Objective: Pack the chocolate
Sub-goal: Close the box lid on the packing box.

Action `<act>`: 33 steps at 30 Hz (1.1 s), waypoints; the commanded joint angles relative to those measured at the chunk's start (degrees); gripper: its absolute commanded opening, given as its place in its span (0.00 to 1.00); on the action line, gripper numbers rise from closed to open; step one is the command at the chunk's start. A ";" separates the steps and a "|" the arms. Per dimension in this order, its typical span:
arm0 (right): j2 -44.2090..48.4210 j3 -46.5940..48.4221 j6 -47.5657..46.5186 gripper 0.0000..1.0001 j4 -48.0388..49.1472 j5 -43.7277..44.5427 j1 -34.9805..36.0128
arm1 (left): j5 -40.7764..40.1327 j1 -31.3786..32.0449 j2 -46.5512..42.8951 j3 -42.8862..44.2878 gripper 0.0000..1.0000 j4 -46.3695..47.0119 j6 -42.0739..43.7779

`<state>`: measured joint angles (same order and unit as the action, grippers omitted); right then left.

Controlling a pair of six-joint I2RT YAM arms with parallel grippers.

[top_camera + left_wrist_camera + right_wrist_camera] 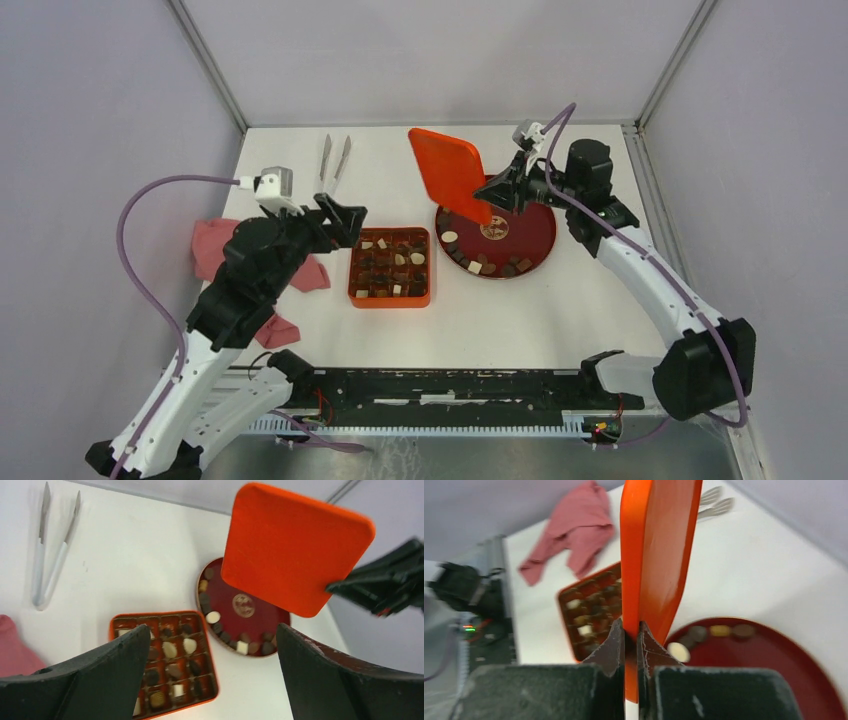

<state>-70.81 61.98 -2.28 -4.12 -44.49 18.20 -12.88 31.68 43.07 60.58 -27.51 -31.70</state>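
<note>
Left fingers (343,218): spread, empty, poised over the far-left corner of the box (390,302).
Chocolate (400,258): some in box compartments; the rest along the plate (532,235) rim, right of box.
Right fingers (497,193): clamped on the edge of the lid (448,170), which tilts above the plate; box lies to its left.

Brown and cream chocolate (399,259) sits in box (390,301) compartments and, seemingly loose, around the plate (535,230).

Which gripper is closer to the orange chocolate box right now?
Left. The left gripper hovers open by the orange box's far-left corner; the right gripper is off to the box's right, over the red plate, clamped on the orange lid.
</note>
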 commanded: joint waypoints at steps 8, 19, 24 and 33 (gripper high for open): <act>-6.29 -5.70 39.37 0.00 35.45 -23.24 -0.19 | 23.42 -5.07 1.60 -6.58 1.00 11.27 15.91; -4.87 0.11 21.77 0.00 15.31 -30.32 -3.00 | 74.88 -35.97 14.08 -14.95 1.00 60.48 -18.06; -4.80 2.27 22.06 0.00 14.25 -31.67 -3.01 | 77.57 -35.83 16.09 -14.71 1.00 64.91 -19.86; -4.61 2.63 32.97 0.00 24.10 -32.77 -0.96 | 77.66 -27.72 22.22 -10.52 0.96 62.14 -12.40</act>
<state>-77.28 61.71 26.28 13.37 -75.11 15.84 61.98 -1.02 62.83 45.87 30.65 -46.22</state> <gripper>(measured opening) 0.051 0.975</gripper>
